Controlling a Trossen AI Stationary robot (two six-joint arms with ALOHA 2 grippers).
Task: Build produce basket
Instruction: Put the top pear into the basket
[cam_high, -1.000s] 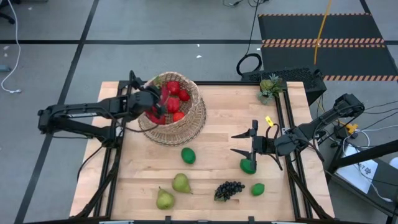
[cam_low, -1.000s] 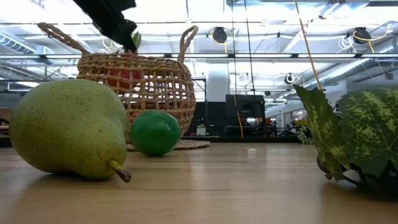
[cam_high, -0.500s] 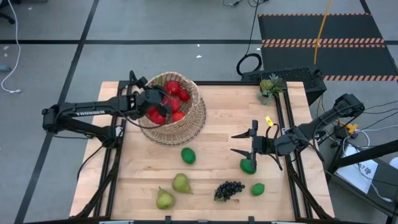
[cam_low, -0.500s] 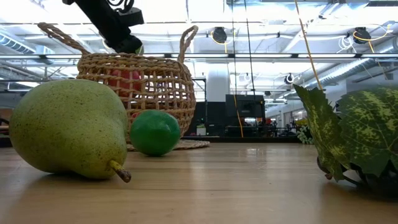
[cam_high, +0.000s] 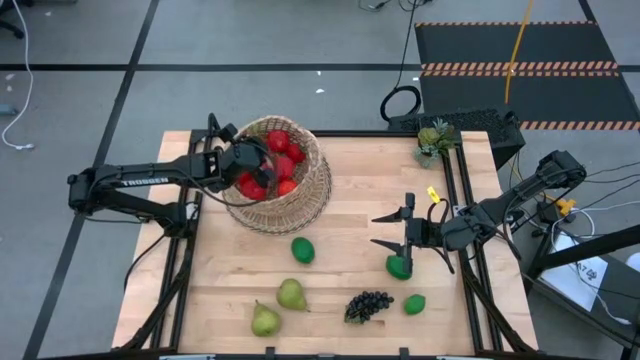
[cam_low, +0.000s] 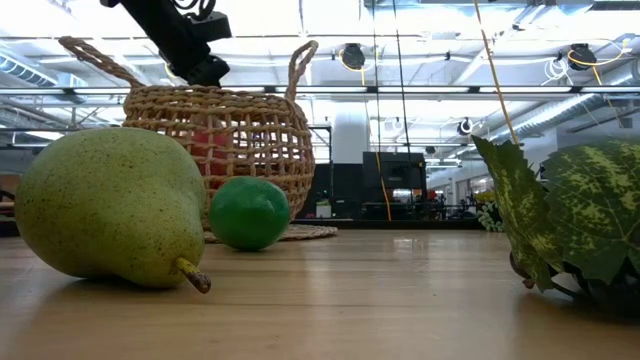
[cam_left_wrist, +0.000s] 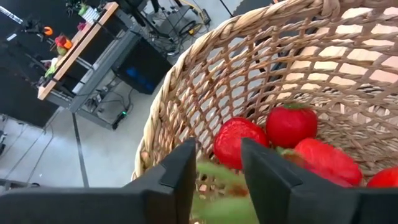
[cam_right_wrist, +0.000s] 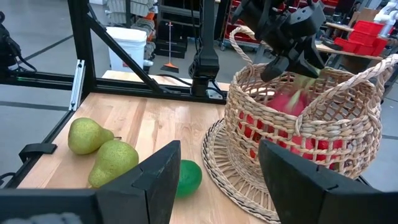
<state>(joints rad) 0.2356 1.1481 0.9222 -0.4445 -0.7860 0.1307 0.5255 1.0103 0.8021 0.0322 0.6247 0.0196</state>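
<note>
Basket (cam_high: 290, 190) upright, mouth up; left gripper (cam_high: 247, 165) part-open above; grip unclear

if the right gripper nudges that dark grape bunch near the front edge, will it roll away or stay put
The grape bunch would probably stay put: it lies low and lumpy on the table, with no smooth round side to roll on. It may slide or pivot instead. Its many small berries could flex or snag between fingers, though that cannot be confirmed here.

Produce (cam_high: 278, 165) in basket (cam_high: 305, 200) (2 pears (cam_high: 278, 307) in front).
</note>
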